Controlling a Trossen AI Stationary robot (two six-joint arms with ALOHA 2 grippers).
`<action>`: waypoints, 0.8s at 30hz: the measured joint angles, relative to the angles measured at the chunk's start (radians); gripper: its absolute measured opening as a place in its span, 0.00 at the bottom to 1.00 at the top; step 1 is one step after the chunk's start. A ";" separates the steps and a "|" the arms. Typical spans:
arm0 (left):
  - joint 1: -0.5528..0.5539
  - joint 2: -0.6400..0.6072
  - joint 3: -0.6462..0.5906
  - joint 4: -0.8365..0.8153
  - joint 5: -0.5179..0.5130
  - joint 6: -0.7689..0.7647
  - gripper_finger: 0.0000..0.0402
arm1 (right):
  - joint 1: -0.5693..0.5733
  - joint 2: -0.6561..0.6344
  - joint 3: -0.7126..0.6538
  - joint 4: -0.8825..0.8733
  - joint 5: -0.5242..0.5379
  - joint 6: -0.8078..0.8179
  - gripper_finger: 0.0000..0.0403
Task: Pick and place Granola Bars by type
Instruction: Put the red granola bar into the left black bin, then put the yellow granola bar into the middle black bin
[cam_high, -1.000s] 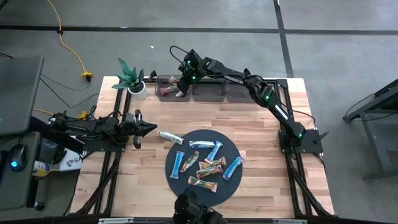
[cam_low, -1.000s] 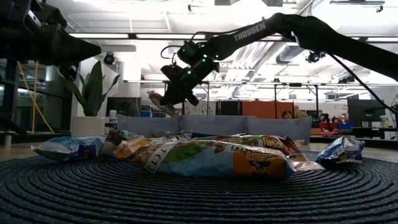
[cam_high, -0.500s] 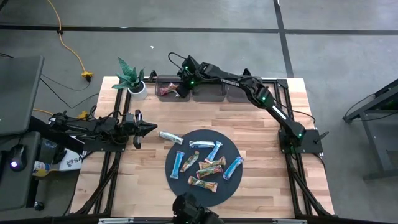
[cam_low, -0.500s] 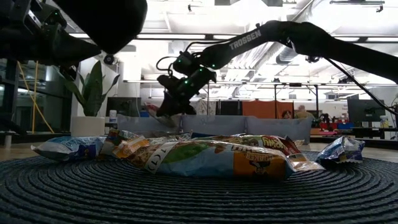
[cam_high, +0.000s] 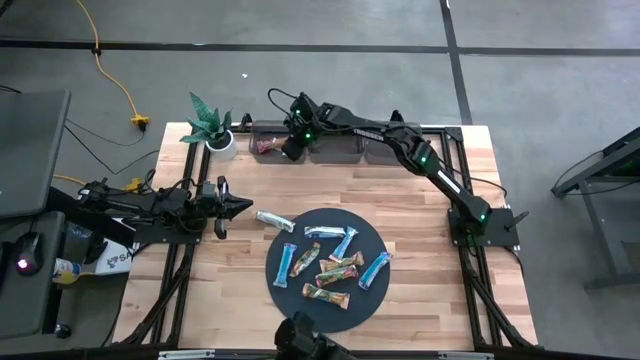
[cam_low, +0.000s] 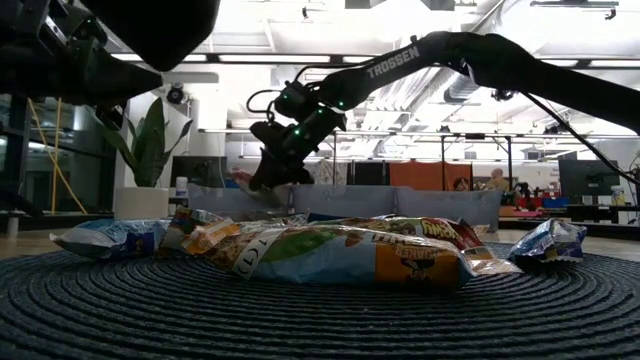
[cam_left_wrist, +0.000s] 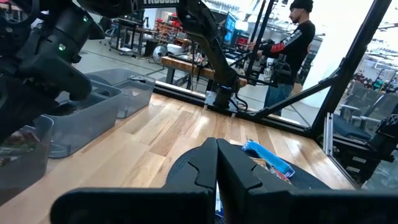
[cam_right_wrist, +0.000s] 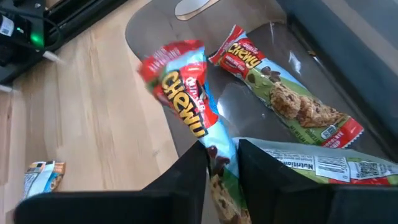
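Bins (cam_high: 310, 148): I count three, far edge.
Bars (cam_high: 330, 262) on disc (cam_high: 290, 295): about eight, shiny blue and mixed.
Right gripper (cam_right_wrist: 219, 163): clamped on a red Chewy bar (cam_right_wrist: 186, 109).
Left gripper (cam_left_wrist: 216, 163): closed, empty.

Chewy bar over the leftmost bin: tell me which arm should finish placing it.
Right. The right gripper holds the red Chewy bar directly over the leftmost clear bin, where two bars already lie. The left gripper sits shut near the table's left edge.
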 joint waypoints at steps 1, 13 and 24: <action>0.000 0.000 0.000 0.000 0.000 0.000 0.00 | 0.000 0.000 0.000 0.000 0.006 0.000 0.21; 0.000 0.000 0.000 0.000 0.000 0.000 0.00 | 0.000 -0.011 0.009 0.001 -0.038 0.004 0.46; 0.000 0.000 0.000 0.000 0.000 0.000 0.00 | 0.068 -0.145 0.031 0.002 -0.053 -0.005 0.55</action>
